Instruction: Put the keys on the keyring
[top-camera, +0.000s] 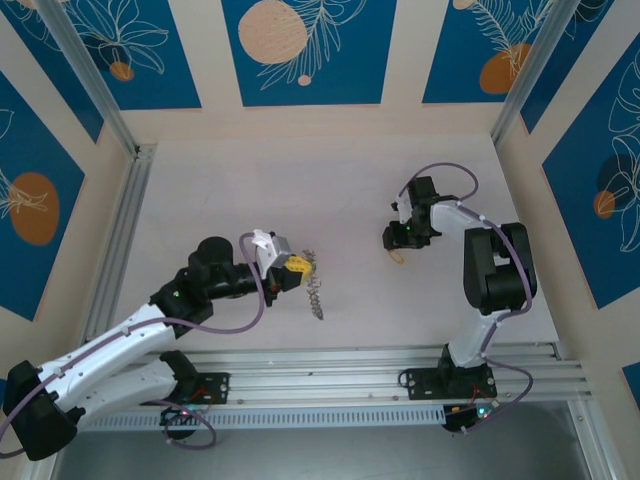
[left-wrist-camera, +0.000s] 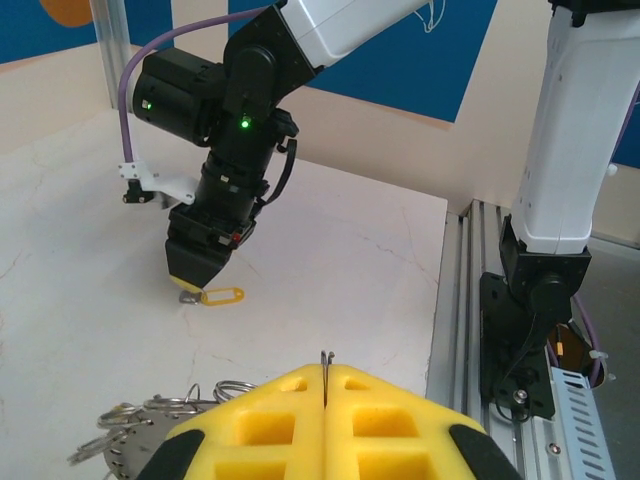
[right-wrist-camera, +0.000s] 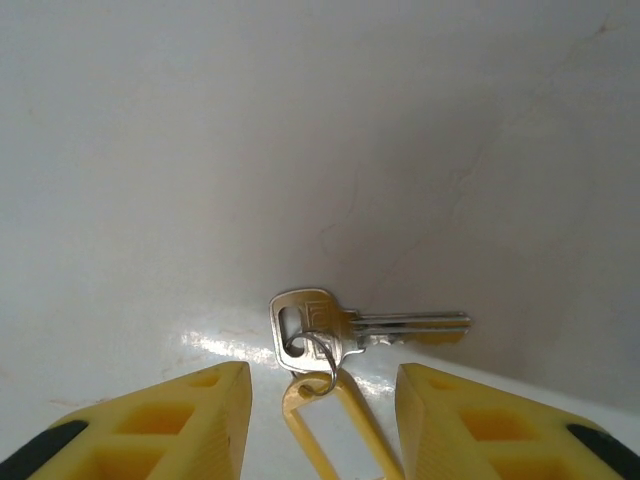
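Left hand (top-camera: 297, 266) is clamped tight on a thin wire of the keyring (top-camera: 315, 290). Left wrist view: pads (left-wrist-camera: 270, 425) flush together, with a sliver of metal standing up in the seam. The rest of the keyring (left-wrist-camera: 150, 420) bunches as grey loops low left, just beside the hand (left-wrist-camera: 325, 390). From above, the keyring trails from the fingertips toward the near edge. It hangs above the bench (top-camera: 330, 180), left of centre.

Right hand (top-camera: 399, 243) is well apart from it, on the right half of the bench. It points down with its tips near the surface. Jaws are partly apart, nothing gripped. Right wrist view: yellow fingers (right-wrist-camera: 160, 425) stand either side of a yellow tag (right-wrist-camera: 335, 430), gap on both sides, no contact. Key (right-wrist-camera: 345, 325) lies flat on the bench just ahead of the tips. It is silver, blade pointing right in that view. A small ring (right-wrist-camera: 318, 360) through the key's head links it to the tag.

Left wrist view agrees: right hand (left-wrist-camera: 197, 272) sits low over the key (left-wrist-camera: 187, 297), and the tag (left-wrist-camera: 222, 296) sticks out beside the tips. Top view puts the tag (top-camera: 398, 259) just under the hand.

Key is not on the keyring.
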